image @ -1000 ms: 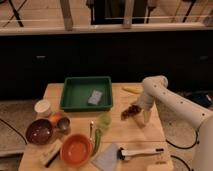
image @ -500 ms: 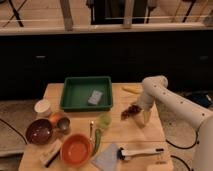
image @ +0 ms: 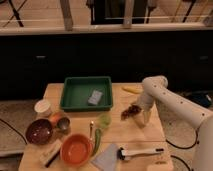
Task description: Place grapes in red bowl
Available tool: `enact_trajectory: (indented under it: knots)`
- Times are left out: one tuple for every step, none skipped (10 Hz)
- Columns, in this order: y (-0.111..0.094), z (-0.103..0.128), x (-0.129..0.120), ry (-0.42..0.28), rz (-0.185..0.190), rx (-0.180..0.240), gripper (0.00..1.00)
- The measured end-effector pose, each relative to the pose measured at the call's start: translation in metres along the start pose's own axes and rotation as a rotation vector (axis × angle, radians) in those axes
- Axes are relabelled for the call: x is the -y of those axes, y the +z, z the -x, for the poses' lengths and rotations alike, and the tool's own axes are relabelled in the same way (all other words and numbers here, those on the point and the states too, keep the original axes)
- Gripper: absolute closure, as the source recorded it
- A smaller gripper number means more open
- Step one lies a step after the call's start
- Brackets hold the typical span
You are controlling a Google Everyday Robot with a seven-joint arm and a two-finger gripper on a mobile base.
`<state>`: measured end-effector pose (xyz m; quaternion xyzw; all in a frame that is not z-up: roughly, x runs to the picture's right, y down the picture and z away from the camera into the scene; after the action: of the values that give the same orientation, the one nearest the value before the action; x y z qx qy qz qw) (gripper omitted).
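The gripper [image: 139,116] hangs low at the grapes [image: 131,111], jaws spread to take them; the red bowl [image: 76,149] sits well apart on the counter [image: 122,134]

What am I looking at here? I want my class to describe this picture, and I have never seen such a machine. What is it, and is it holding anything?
One camera looks down at a wooden table. The white robot arm reaches in from the right. Its gripper, a two-finger claw, sits open right beside the dark grapes, apparently holding nothing. Also there: a green tray, a yellow piece, an orange-red bowl, a darker bowl and a white-handled brush.
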<state>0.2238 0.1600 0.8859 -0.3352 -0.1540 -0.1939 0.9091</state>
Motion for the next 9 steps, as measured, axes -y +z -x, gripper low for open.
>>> enact_trajectory:
  knots:
    - [0.0001, 0.0001, -0.0001, 0.001, 0.0, 0.0, 0.2]
    - [0.0002, 0.0002, -0.0002, 0.002, 0.0, 0.0, 0.2]
    - [0.0003, 0.0003, -0.0003, 0.002, 0.001, 0.0, 0.23]
    - [0.0001, 0.001, -0.0006, -0.002, 0.002, -0.002, 0.36]
    - [0.0004, 0.0009, -0.001, -0.005, 0.004, -0.005, 0.46]
    - [0.0003, 0.0012, -0.0007, -0.008, 0.003, -0.006, 0.56]
    - [0.0004, 0.0012, -0.0006, -0.009, 0.004, -0.007, 0.64]
    - [0.0004, 0.0013, -0.0002, -0.011, 0.004, -0.007, 0.76]
    - [0.0003, 0.0012, 0.0001, -0.012, 0.004, -0.007, 0.86]
